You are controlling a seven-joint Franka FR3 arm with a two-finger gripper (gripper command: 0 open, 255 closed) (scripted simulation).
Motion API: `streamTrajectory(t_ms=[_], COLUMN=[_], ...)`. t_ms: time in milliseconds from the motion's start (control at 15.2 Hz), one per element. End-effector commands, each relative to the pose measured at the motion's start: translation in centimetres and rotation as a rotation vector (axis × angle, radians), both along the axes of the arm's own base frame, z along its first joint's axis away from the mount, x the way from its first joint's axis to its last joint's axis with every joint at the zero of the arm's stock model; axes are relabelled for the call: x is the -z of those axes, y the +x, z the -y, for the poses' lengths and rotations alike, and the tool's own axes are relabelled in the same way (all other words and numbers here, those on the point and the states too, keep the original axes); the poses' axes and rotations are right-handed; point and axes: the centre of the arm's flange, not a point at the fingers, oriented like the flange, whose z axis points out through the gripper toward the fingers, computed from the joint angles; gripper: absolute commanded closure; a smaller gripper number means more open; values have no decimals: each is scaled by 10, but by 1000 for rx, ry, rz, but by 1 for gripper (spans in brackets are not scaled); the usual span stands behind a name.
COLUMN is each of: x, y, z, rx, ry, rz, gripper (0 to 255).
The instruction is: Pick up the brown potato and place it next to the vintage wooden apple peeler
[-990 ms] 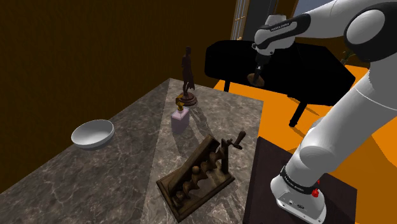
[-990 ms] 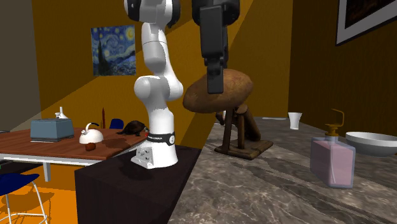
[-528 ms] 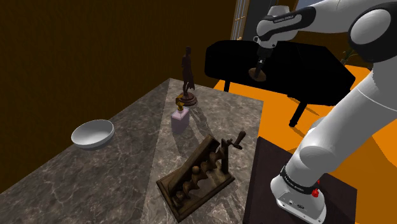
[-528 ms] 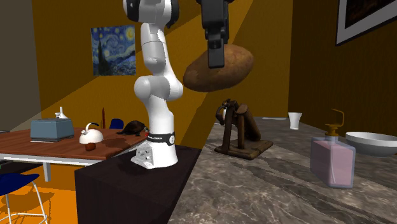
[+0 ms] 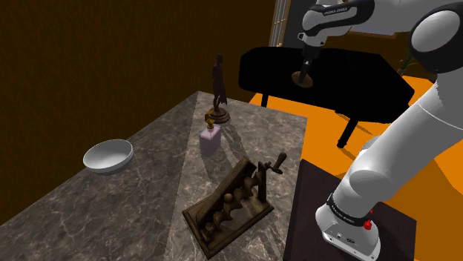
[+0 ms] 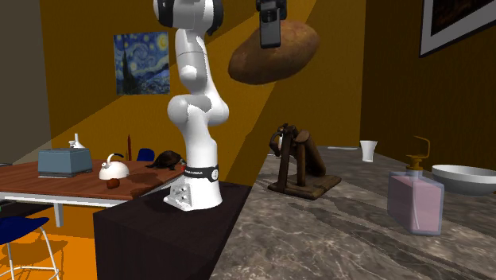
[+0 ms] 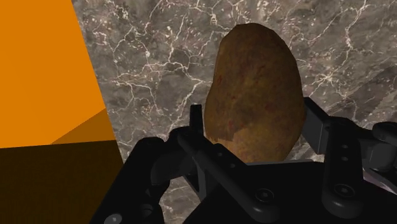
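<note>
A dark marble tabletop (image 5: 148, 185) with pale veins carries a wooden apple peeler (image 5: 234, 199) near the stand-side edge. A pink soap dispenser (image 5: 211, 139) stands mid-table, with a dark figurine (image 5: 218, 89) just beyond it. A white bowl (image 5: 107, 156) sits well apart, and a small white cup (image 6: 367, 150) stands at the far end.

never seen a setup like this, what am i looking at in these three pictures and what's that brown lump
A simulated white robot arm stands on a dark box beside a marble counter. One picture looks down from beside its base, one from low at the counter's side, one from a camera on the hand. On the counter are a wooden apple peeler, a pink soap bottle, a pale bowl and a dark statuette. The brown lump is a potato: the black gripper clasps it, high above the counter.
</note>
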Motion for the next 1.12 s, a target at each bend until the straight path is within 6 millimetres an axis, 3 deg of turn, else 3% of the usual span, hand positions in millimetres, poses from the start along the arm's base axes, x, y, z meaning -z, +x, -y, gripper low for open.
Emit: streamTrajectory(t_ms=[0, 1056], x=[-3, -3], y=[0, -6], z=[-13, -224], rx=[0, 0], ry=[0, 0], rz=[0, 0], gripper=[255, 255])
